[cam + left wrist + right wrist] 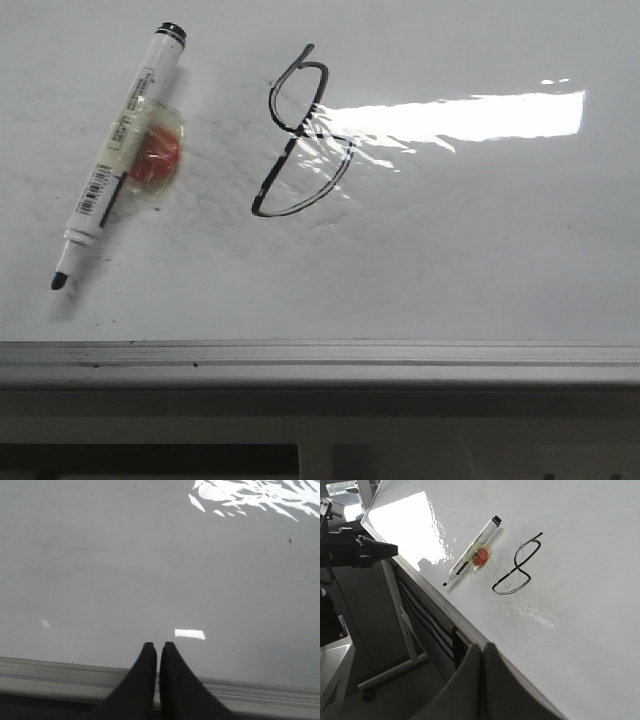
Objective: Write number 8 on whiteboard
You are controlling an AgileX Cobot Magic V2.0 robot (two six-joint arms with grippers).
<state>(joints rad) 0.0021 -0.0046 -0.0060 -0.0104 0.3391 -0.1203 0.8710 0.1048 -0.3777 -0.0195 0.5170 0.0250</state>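
The whiteboard (480, 270) carries the number 8 (300, 135), drawn in thin black line with a small upper loop and a wider lower loop, slanted. A bright glare patch (450, 118) touches the figure's upper half and runs away from it across the board. A marker (118, 160) lies flat on the board beside the 8, uncapped, its black tip (60, 281) pointing toward the grey frame edge (320, 360). A red piece under clear tape (155, 155) is fixed to the marker barrel at its middle.

Left gripper (158, 647): the 2 black fingers (145, 675) are pressed together with only a thin seam between them, and nothing is held. The tips sit just over the frame edge (60, 672), with bare grey-white board surface (150, 570) ahead of them. Neither the 8 nor the marker appears in this wrist view; only glare fragments (250, 495) show far ahead of the tips.

Right gripper (483, 647): the fingers (470, 680) are closed against each other and hold nothing. The tips sit off the board, beside its frame edge (440, 605). The number 8 (517, 567) lies on the board well ahead of the tips, and the marker (472, 555) lies just beyond it, well apart from the gripper. The left arm (355, 550) is visible off the board's far corner.
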